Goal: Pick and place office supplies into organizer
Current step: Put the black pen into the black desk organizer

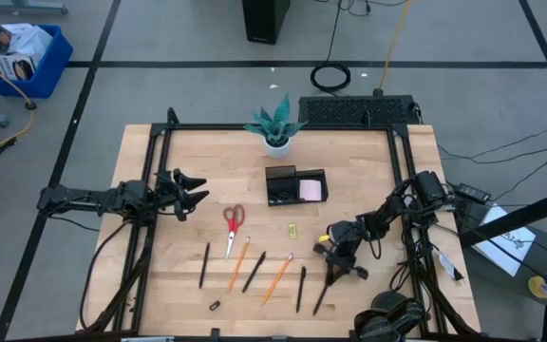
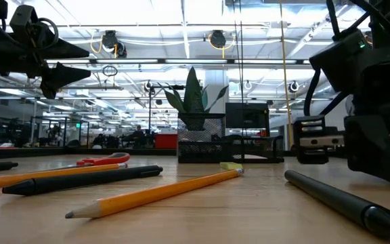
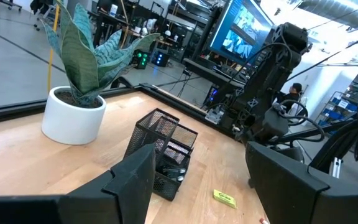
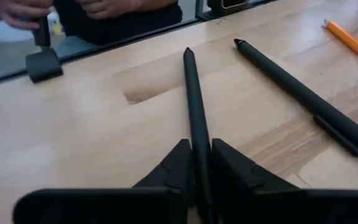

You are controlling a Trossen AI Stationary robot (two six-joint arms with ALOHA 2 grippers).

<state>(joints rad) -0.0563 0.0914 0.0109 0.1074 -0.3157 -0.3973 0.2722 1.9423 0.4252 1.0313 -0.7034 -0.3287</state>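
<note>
My right gripper (image 1: 336, 275) is down at the table's near right, shut on a thin black pen (image 4: 193, 106). A second black pen (image 4: 303, 102) lies just beside it, and other pens (image 1: 254, 271), two orange pencils (image 1: 276, 277), red-handled scissors (image 1: 233, 224), a yellow-green block (image 1: 292, 229) and a black clip (image 1: 215, 306) lie flat on the wood. The black mesh organizer (image 1: 283, 185) stands mid-table with a pink sticky-note pad (image 1: 311, 190) in its lower compartment. My left gripper (image 1: 196, 196) hangs open above the table's left side, holding nothing. My right gripper pinches the black pen between its two fingers (image 4: 176, 171) at the pen's far end (image 4: 199, 165). The fingers slant down from the table's far right and lie roughly along the pen. The pen's shaft lies on the table, pointing toward the near edge.
A white pot with a teal plant (image 1: 275, 131) stands at the far edge behind the organizer. A black frame (image 1: 402, 161) borders the table. A person's hands (image 4: 36, 9) show past the near edge in the right wrist view. Bare wood lies at the near left (image 1: 160, 285).
</note>
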